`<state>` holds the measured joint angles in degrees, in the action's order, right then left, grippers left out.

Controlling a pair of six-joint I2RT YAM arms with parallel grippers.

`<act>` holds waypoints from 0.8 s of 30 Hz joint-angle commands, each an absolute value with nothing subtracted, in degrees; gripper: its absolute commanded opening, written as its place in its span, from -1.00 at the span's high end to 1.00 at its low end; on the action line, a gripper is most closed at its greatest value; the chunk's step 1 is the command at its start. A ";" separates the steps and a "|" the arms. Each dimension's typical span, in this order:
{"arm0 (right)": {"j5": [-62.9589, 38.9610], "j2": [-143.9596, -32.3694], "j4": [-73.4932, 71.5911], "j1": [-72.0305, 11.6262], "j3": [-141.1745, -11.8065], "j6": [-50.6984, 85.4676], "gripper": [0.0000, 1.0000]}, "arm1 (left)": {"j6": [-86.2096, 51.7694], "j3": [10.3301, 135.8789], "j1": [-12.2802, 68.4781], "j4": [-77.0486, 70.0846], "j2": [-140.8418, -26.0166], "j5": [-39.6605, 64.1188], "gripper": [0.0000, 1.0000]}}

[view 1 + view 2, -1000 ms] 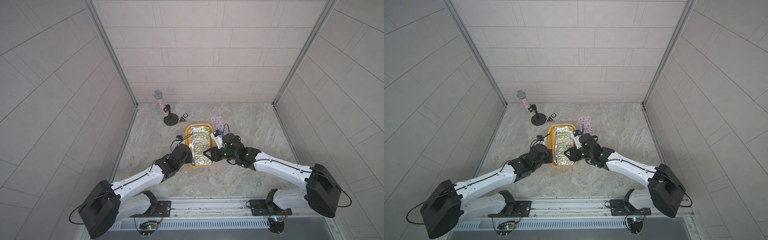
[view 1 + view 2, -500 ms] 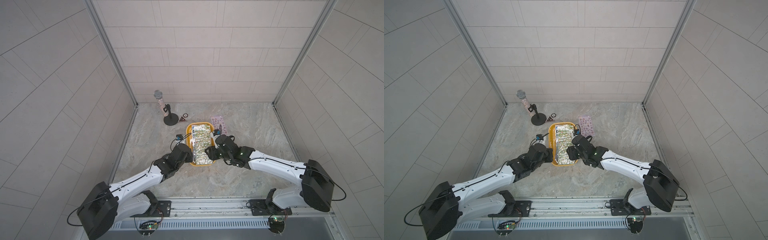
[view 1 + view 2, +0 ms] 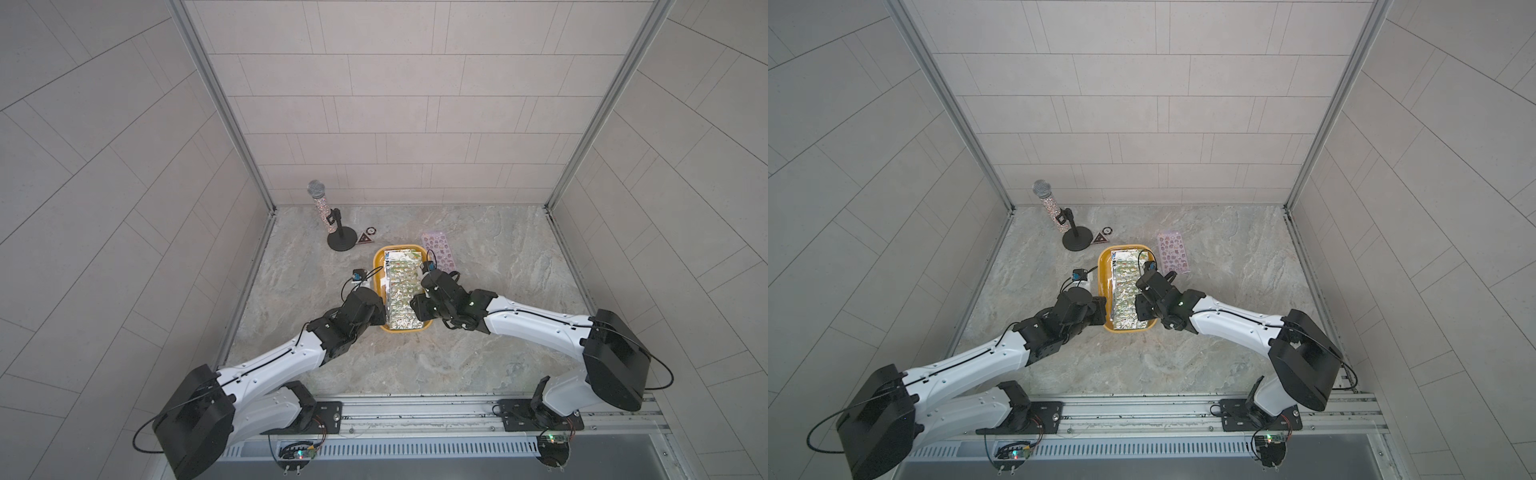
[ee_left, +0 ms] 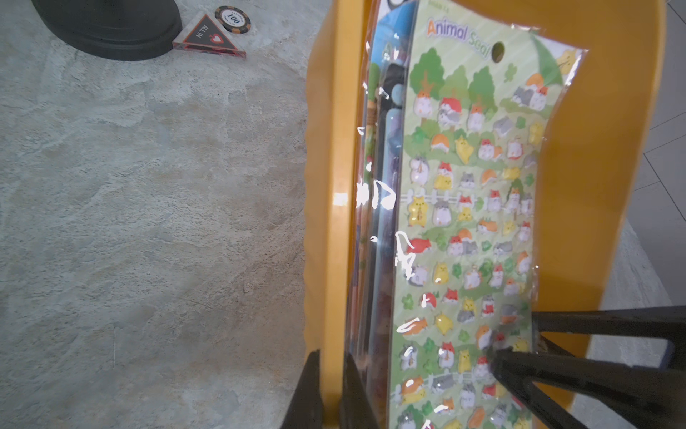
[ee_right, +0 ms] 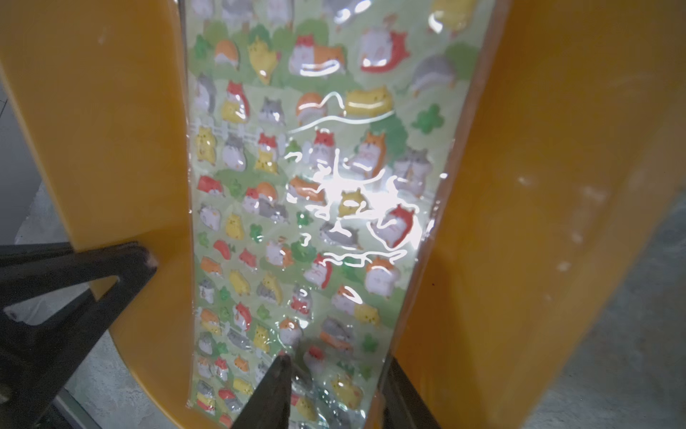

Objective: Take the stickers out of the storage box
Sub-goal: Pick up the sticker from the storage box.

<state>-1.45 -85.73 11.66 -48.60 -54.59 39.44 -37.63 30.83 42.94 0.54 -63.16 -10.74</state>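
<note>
Yellow box: left end effector pinches; right end effector seemingly spread over stickers.

- Bench: marbled grey-beige stone-look top, pale tiled walls on the far, left and right sides, metal posts at both far corners.
- Microphone: glittery body, grey mesh head, clipped tilted in a short black stand near the bench's far left corner. Head leans toward that corner.
- Stand base: round, black, flat on the bench.
- Triangle badge: dark with a red border, reads "ALL IN", lying flat against the base's right side.
- Poker chip: dark rim, pale centre marked "100", just beside the triangle's far corner, toward the far edge.
</note>
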 commanded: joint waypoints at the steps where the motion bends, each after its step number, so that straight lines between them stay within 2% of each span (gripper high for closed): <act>1: -3.17 -84.35 12.54 -48.54 -54.89 39.29 0.28 | -37.79 30.57 43.33 -2.85 -61.63 -11.55 1.00; 7: -8.22 -82.88 11.65 -47.90 -54.82 38.79 0.46 | -37.80 31.10 43.33 -2.11 -62.52 -11.80 1.00; 12: -9.30 -82.19 12.06 -47.16 -54.69 38.41 0.75 | -37.78 31.16 43.28 -1.90 -62.75 -11.96 1.00; 18: -9.40 -81.49 13.27 -45.47 -54.19 38.53 0.98 | -37.79 31.20 43.32 -1.86 -62.66 -12.06 1.00; 24: -11.38 -80.30 13.58 -44.24 -54.03 38.37 1.00 | -37.79 31.11 43.31 -1.83 -62.57 -12.54 1.00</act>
<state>-10.59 -82.59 12.36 -44.80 -54.41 38.83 -37.65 30.83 42.94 0.67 -63.16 -11.35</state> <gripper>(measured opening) 0.058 0.121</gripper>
